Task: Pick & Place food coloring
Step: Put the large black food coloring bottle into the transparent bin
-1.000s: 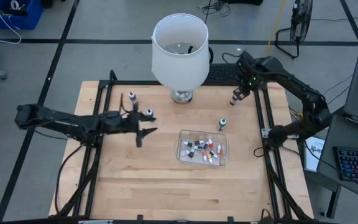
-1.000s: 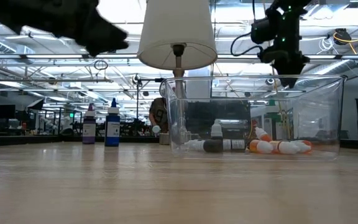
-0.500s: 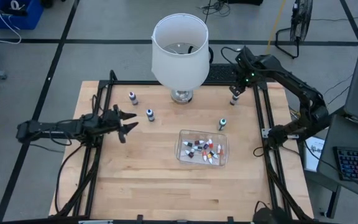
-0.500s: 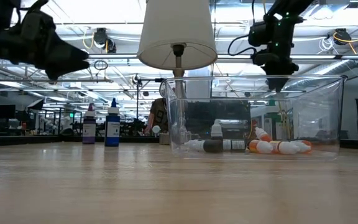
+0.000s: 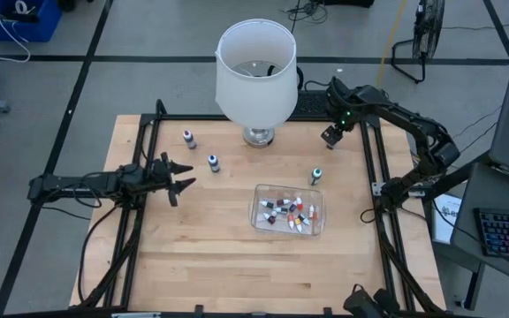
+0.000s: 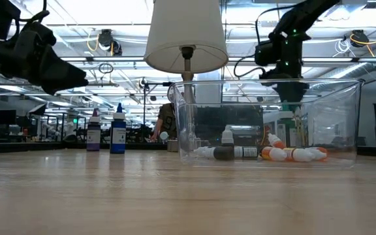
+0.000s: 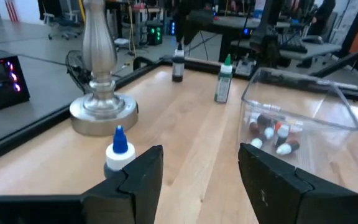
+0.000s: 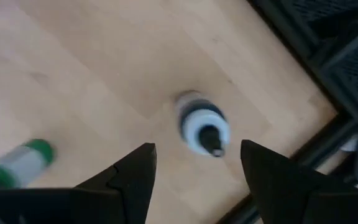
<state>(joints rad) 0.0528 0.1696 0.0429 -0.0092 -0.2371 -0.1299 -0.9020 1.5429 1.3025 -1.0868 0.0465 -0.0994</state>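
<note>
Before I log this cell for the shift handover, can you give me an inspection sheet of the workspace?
Surface: wooden table, black frame.
Job's things: bottles lying in the clear tub; upright ones loose: purple bottle, blue bottle, green bottle, dark-capped bottle at the far right edge.
Clutter: lamp at the far edge.
Grippers: left tool open, empty, above the left side; right tool open over the dark-capped bottle.
Cables: on the floor beyond the table.
Surroundings: fan, keyboard, open workshop.
</note>
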